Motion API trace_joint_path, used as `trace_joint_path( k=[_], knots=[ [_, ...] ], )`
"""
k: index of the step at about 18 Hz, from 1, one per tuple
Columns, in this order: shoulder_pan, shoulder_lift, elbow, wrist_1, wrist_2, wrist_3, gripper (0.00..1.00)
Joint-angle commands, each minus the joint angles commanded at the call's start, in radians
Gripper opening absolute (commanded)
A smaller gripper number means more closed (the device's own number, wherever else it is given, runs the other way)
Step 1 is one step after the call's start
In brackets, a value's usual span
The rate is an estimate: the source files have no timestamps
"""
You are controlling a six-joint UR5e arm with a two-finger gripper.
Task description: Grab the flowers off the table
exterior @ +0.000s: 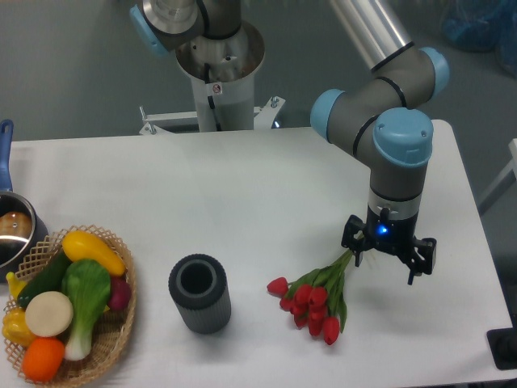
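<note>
Gripper (388,257) over stem ends of flowers (313,301) on table (242,202). Finger spread wide. Glossy red buds, green leaves.

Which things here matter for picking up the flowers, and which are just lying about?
Part of the job:
flowers, stems at the gripper
gripper
table

Lying about:
dark cylinder, standing left of the flowers
basket of toy vegetables, front left
pot at the left edge
</note>
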State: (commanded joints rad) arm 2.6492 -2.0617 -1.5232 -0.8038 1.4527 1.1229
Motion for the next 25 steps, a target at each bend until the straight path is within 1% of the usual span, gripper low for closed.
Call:
trace_joint_path(
  k=[12,16,17,19,23,25],
  knots=[
    [0.002,-0.003,-0.014,0.005,-0.009,-0.002,1.00],
    [-0.003,-0.012,-0.014,0.011,-0.008,-0.024,1.00],
    [-0.002,-0.027,-0.009,0.011,-0.008,-0.026,1.00],
    [-0.003,-0.038,-0.008,0.011,-0.006,-0.023,1.00],
    [-0.009,-0.035,-0.017,0.011,0.018,-0.015,1.00],
    [-0.011,-0.037,-0.032,0.012,0.018,-0.012,1.00]
  ],
)
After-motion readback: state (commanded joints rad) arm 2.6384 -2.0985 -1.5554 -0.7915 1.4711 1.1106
